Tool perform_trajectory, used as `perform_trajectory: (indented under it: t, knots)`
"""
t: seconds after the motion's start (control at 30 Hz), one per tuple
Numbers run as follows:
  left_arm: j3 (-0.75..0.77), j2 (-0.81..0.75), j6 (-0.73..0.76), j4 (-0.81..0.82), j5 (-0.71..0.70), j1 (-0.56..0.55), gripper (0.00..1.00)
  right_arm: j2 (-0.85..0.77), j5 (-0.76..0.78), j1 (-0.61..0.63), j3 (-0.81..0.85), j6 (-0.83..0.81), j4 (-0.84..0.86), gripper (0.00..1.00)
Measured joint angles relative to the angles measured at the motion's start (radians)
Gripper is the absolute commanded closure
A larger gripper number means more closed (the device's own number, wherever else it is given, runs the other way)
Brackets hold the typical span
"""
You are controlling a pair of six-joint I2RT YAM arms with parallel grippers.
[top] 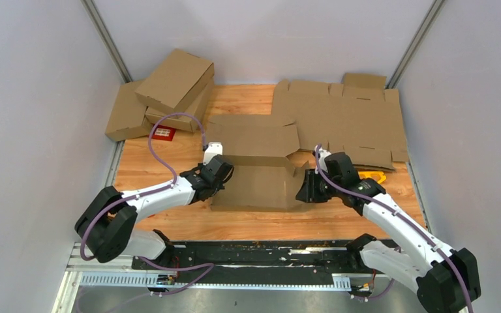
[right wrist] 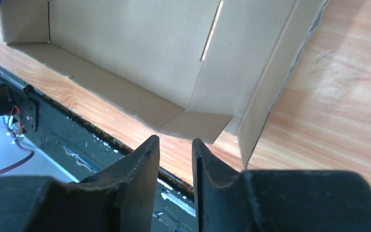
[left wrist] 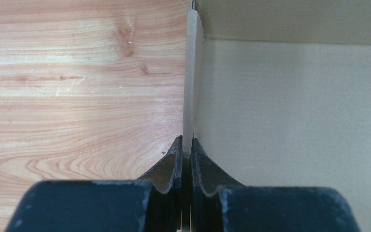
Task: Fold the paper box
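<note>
You see a big wooden desk (top: 169,225) with gray walls around it. At the back right lie big flat cardboard sheets (top: 346,117) with notches and flaps. At the back left sits a pile of shut brown boxes (top: 169,88), one leaning on top of the others.

The paper box (top: 258,186) is in the middle of the desk, between your two arms. It is open and only partly folded. Its floor lies flat on the wood. Its lid lies flat behind it, toward the back wall. The near wall and the left wall stand up. On the right side, a wall with a long slot at its fold is still down, and a loose flap sticks out past it.

Your left arm (top: 150,195) reaches in from the left. Your right arm (top: 391,218) reaches in from the right.

Your left fingers (top: 225,173) are squeezed tight on the top edge of the box's left wall, one finger on each side of the thin cardboard. Your right fingers (top: 302,188) are a little apart and hold nothing. They are just beside the near right corner of the box.

A small red thing (top: 163,134) lies by the pile. A small yellow thing (top: 373,176) peeks out near your right arm.
</note>
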Motion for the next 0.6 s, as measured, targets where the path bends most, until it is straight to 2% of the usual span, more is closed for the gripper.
perform_trajectory:
  t: [0.17,0.4,0.6]
  knots:
    - [-0.003,-0.016,-0.004,-0.001,-0.012,0.006,1.0,-0.019,-0.029,0.026,-0.024,0.032,-0.018,0.44]
    - [-0.011,-0.03,0.0,0.001,-0.009,0.006,1.0,-0.022,-0.046,0.051,-0.103,0.085,0.012,0.4]
    - [-0.014,-0.031,0.006,0.006,0.006,0.007,1.0,0.099,-0.047,0.061,-0.102,0.127,0.127,0.39]
